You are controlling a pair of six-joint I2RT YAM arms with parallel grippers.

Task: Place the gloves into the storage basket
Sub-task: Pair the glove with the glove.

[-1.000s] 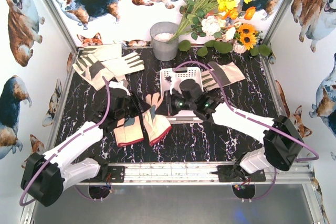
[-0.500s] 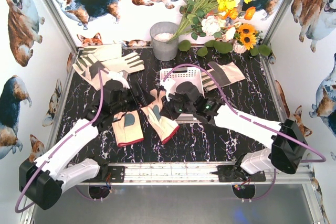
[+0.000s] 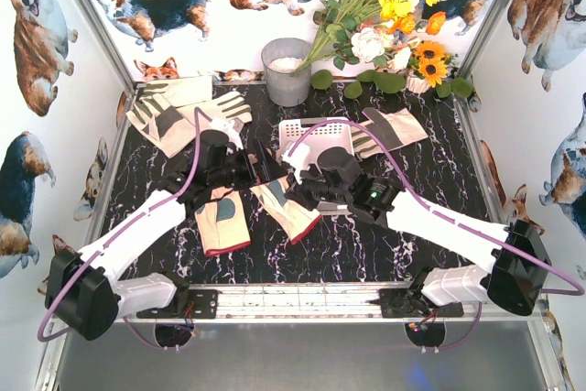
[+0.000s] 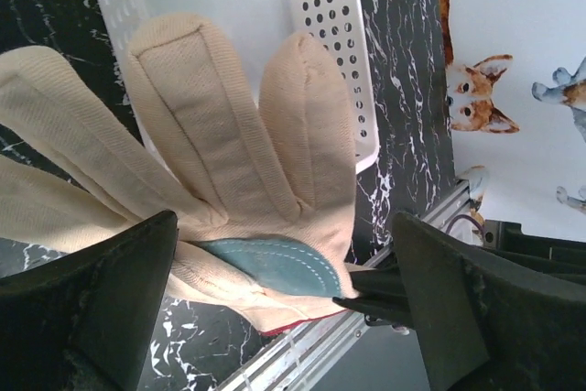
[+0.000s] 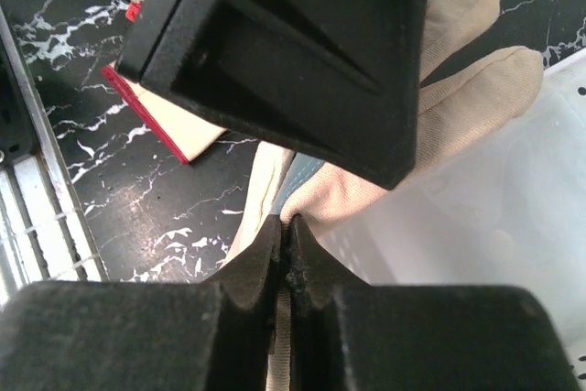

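Reaching over black marbled tabletop (image 3: 366, 244) between corgi-print walls (image 3: 37, 43): left pincer (image 4: 284, 258) agape, right pincer (image 5: 284, 226) clamped on glove (image 5: 458, 107).

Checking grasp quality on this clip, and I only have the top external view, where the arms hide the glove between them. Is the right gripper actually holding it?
Observer: Yes. In the right wrist view the right gripper is pinched shut on the glove, with fabric between its fingers.
Operator: And the left one?
Observer: The left gripper is open wide, and the glove shows between its fingers.
Operator: Is the glove in the basket?
Observer: Not yet. Its fingertips point to the left of the storage basket; the red-edged cuff is over the table.
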